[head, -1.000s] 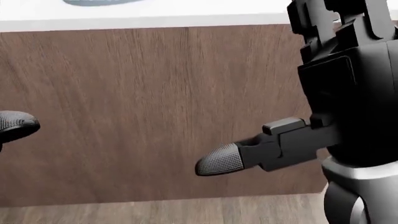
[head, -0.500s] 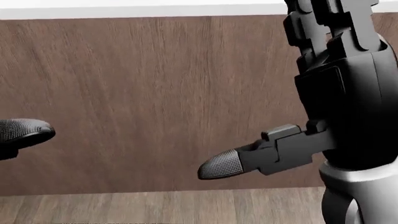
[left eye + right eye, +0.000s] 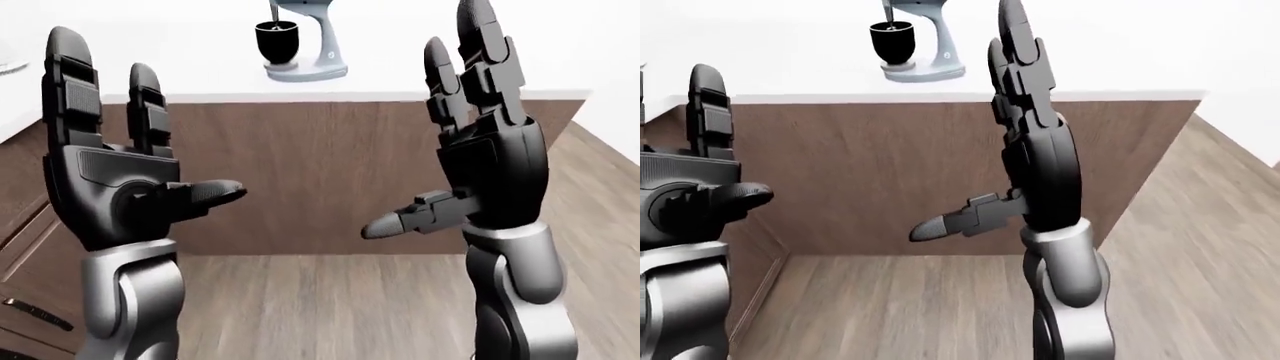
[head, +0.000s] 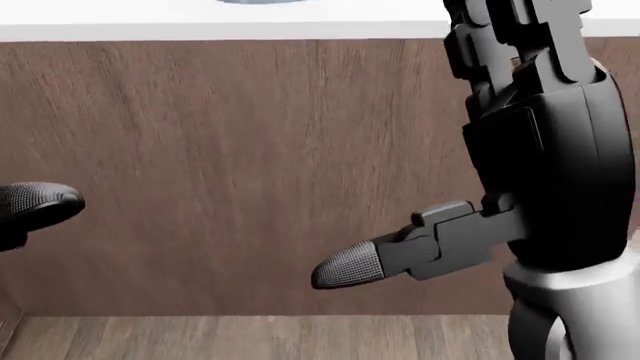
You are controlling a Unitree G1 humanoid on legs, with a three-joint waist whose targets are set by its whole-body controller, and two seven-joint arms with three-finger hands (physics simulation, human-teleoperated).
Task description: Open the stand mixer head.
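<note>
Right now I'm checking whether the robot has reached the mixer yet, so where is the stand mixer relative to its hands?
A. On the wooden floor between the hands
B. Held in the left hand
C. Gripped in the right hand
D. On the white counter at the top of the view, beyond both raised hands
D: the stand mixer sits on the white counter, while the left hand and right hand are raised open, touching nothing.

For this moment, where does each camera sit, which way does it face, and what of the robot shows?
Left-eye view: on the head, faces the counter and the mixer; both raised open hands show, left hand, right hand.
Right-eye view: beside it, nearly the same scene, mixer further left.
Head view: on the head, aimed lower at the counter's wood side; right hand and left thumb tip show.
All three share the counter and right hand.
</note>
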